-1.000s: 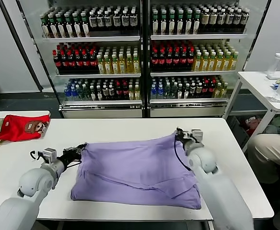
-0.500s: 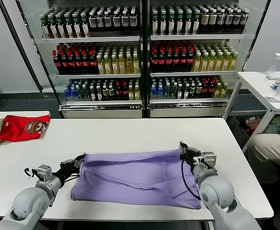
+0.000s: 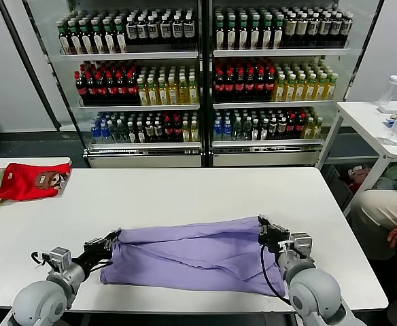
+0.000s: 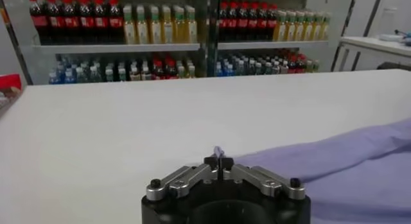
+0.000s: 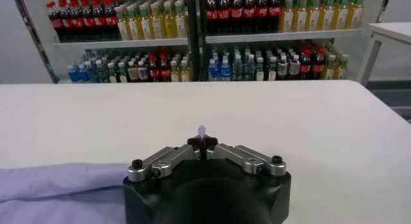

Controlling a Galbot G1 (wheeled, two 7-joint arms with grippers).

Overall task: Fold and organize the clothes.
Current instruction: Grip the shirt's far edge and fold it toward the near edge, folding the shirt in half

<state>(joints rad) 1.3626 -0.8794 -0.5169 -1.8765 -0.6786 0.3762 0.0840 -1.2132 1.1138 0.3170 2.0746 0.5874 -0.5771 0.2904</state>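
The lavender cotton T-shirt (image 3: 195,255) lies in the lower centre of the head view, doubled over on the white tabletop (image 3: 185,190). The left pincer (image 3: 109,242) is pinching its left corner; the right pincer (image 3: 264,231) is pinching its right corner, with only a sliver of fabric showing between each set of tips. Expect three faults. If one arm leads the other, the folded edge will land askew. If you pull outward too hard, a thin pinch can slip free. If you release high, the upper layer may wrinkle. The red garment (image 3: 28,180) at the left edge is well apart.
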